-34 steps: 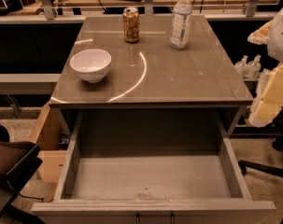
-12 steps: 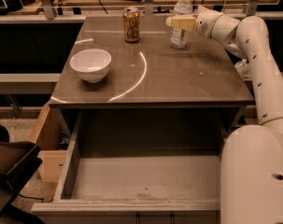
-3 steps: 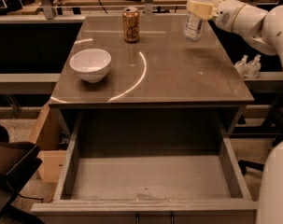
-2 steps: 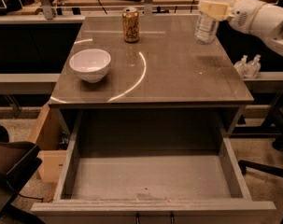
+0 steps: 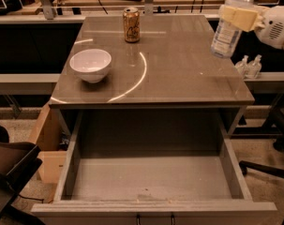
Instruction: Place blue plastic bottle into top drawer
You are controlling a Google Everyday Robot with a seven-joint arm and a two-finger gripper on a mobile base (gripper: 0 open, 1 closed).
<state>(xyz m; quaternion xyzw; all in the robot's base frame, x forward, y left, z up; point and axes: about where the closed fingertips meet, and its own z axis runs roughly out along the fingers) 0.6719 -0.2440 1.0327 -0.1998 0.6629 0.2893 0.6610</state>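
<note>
Bottle [image 5: 224, 33], one only, hangs above the counter's [image 5: 179, 74] right rear edge, the jaws clamped on its upper part. One can [image 5: 131, 25] and one bowl [image 5: 90, 64] stand on the counter. Two pump bottles [image 5: 248, 65] sit lower right, and one drawer [image 5: 151, 179] is open below.

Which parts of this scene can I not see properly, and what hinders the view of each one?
All in the camera view:
- Blue plastic bottle: its top is cut off by the upper edge, and the label print is too small to read.
- Gripper, shut on the bottle above the table's right side: its far finger is hidden behind the bottle, and the arm is cut off by the right edge.
- Top drawer: the front handle is cut off by the bottom edge.
- Soda can: the print is blurred.
</note>
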